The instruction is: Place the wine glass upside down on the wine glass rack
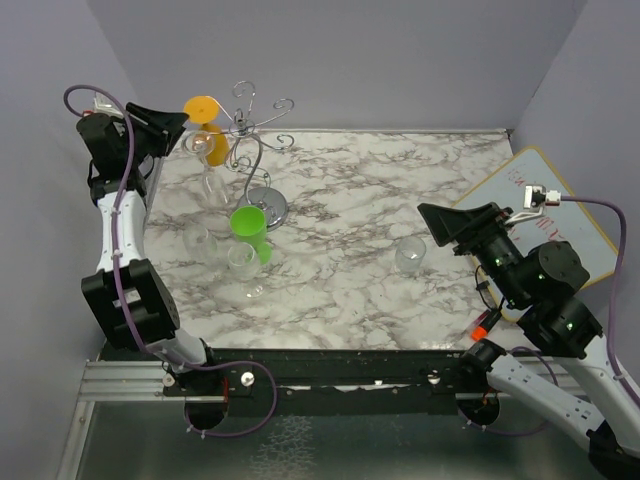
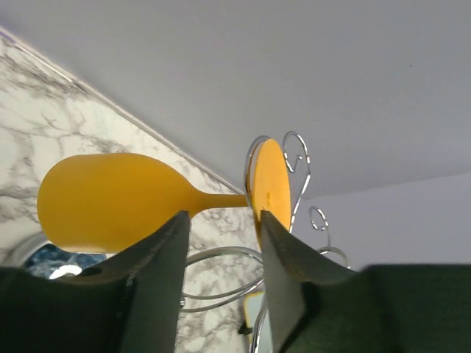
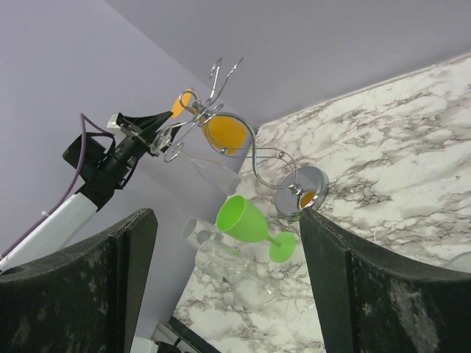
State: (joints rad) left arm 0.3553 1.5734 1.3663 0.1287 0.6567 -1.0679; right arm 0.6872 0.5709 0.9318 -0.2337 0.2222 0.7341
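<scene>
Starting with the top camera, I see the wine glass rack (image 1: 247, 125) standing at the far left of the marble table (image 1: 400, 180), its round base (image 1: 267, 205) on the marble. The orange wine glass (image 1: 212, 145) hangs on it upside down, foot up in one of the curled arms and bowl below. My left gripper (image 1: 178, 121) is raised just beside that foot, on its left. From this angle I cannot tell how its jaws stand. A green glass (image 1: 250, 228) sits just in front of the rack's base, with two clear glasses (image 1: 243, 262) near it. A third clear glass (image 1: 410, 255) stands well apart toward the right. My right gripper (image 1: 440, 225) hovers near that one, beside a whiteboard (image 1: 505, 190).

On the left wrist camera, the fingers (image 2: 158, 272) are apart with nothing between them; only rack wire shows in the gap. The orange wine glass lies across the view just past the tips, with its bowl to the left. Its thin stem runs right to the foot, which sits against a wire curl. I cannot tell whether the tips touch the stem.

On the right wrist camera, that gripper's fingers (image 3: 88, 287) are spread wide and hold nothing. Far off between them I see the rack with the orange bowl under its curls. The left gripper is beside it and the green glass lower down.
</scene>
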